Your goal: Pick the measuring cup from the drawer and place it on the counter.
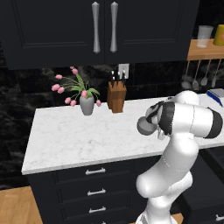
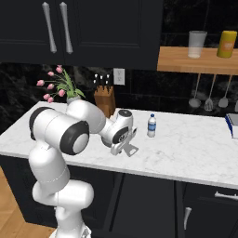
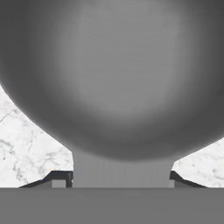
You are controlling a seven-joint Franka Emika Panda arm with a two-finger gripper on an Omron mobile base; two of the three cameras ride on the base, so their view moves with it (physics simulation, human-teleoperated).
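measuring cup (image 3: 118, 74) between the gripper (image 3: 121, 178) fingers, above the counter (image 3: 22, 144)

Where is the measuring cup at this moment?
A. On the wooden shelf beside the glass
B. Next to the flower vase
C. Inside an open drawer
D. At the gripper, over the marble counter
D. The grey measuring cup sits at the end of the arm above the white marble counter, and in the hand view its flat handle runs down between the fingers.
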